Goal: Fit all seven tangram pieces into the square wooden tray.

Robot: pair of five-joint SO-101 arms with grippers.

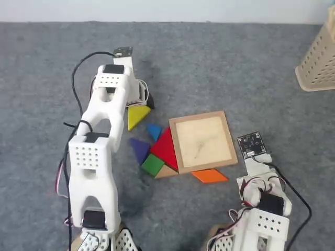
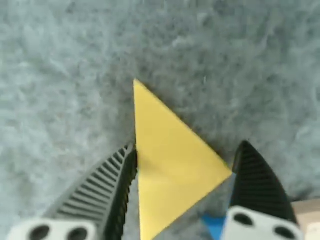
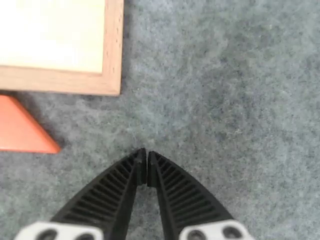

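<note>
- Straddling the yellow triangular tangram piece (image 2: pixel 167 160), the left gripper (image 2: pixel 187 152) is spread wide and released. One ribbed black finger (image 2: pixel 107 190) lies right against the piece's straight edge, and the other is just beside its outer corner.
- The yellow piece lies flat on the grey carpet (image 1: pixel 209 63). It is at the far left of the cluster of pieces, well apart from the square wooden tray (image 1: pixel 198 116).
- The right gripper (image 3: pixel 146 157) is clenched on nothing, its tips pressed together above the carpet, near the tray's near right corner.
- A red triangular piece (image 1: pixel 165 149) lies with one long edge touching the tray's left rim.
- A small blue triangular piece (image 1: pixel 154 130) sits between the yellow piece and the red one, near both but apart from the yellow.
- A purple piece (image 1: pixel 140 149) lies left of the red triangle, its exact outline hard to tell.
- A green square piece (image 1: pixel 152 164) sits at the red triangle's near corner, just beside the purple piece.
- A tan wooden triangular piece (image 1: pixel 166 171) is wedged between the green square and the tray's near left corner.
- An orange parallelogram piece (image 1: pixel 210 175) lies just beside the tray's near rim.
- All seven pieces rest on the carpet outside the tray.
- A beige perforated basket (image 1: pixel 319 57) stands at the far right, well apart from everything else.
</note>
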